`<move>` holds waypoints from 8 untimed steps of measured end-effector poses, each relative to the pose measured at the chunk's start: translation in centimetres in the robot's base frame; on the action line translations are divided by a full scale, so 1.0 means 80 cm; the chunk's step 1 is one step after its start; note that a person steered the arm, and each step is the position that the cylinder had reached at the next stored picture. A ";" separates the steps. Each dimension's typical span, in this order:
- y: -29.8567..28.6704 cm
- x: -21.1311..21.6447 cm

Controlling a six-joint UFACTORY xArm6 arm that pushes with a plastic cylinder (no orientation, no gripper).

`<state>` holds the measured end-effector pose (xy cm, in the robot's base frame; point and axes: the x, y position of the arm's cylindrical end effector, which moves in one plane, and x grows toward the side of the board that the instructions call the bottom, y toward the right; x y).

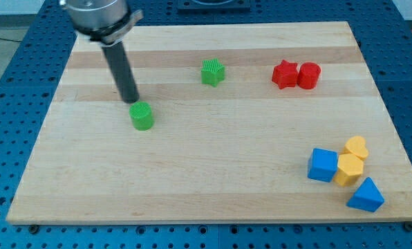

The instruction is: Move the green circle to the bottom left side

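The green circle (pixel 142 115), a short green cylinder, stands on the wooden board (pixel 213 173) left of the middle. My tip (pixel 131 101) rests on the board just above and slightly left of the green circle, close to it or touching its upper left edge. The dark rod rises from the tip toward the view's top left.
A green star (pixel 212 72) lies near the top middle. A red star (pixel 285 75) and a red circle (pixel 308 75) touch at the top right. At the bottom right cluster a blue cube (pixel 323 165), a yellow hexagon (pixel 350 169), a yellow block (pixel 356 146) and a blue triangle (pixel 366 196).
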<state>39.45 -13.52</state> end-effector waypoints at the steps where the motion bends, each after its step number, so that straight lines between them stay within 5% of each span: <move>1: 0.060 0.037; 2: -0.062 0.101; 3: -0.101 0.142; 8: -0.076 0.152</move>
